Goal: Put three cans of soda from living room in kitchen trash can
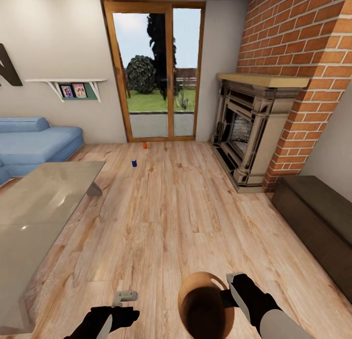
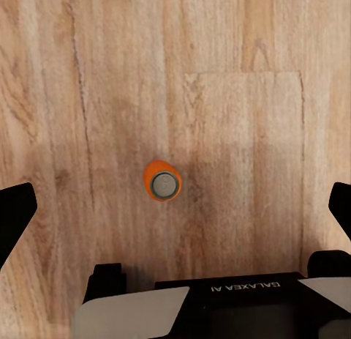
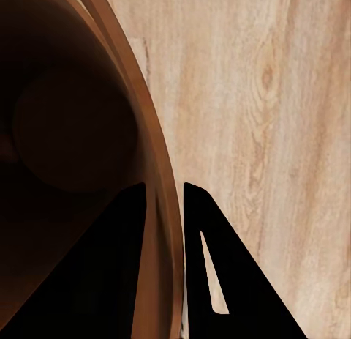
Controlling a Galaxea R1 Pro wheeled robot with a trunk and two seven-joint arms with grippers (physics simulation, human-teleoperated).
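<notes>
I am in the living room. An orange can of soda [image 1: 144, 145] stands on the plank floor near the glass doors, and a dark blue can [image 1: 134, 162] stands a little nearer. In the left wrist view another orange can [image 2: 163, 182] stands upright on the floor far below my left gripper [image 2: 175, 207], which is open and holds nothing. That left gripper [image 1: 124, 300] hangs at the lower left of the head view. My right gripper [image 1: 229, 291] is shut on the rim of the tash can [image 1: 195, 279], held low in front of me. One finger is inside the wood-toned rim [image 3: 150, 141] and one outside.
A glass table [image 1: 39, 207] stands at the left, with a blue sofa [image 1: 34, 143] behind it. The stone fireplace [image 1: 249, 129] and brick wall are at the right, and a dark low cabinet [image 1: 318, 222] is nearer. Open plank floor [image 1: 176, 207] runs to the glass doors [image 1: 156, 70].
</notes>
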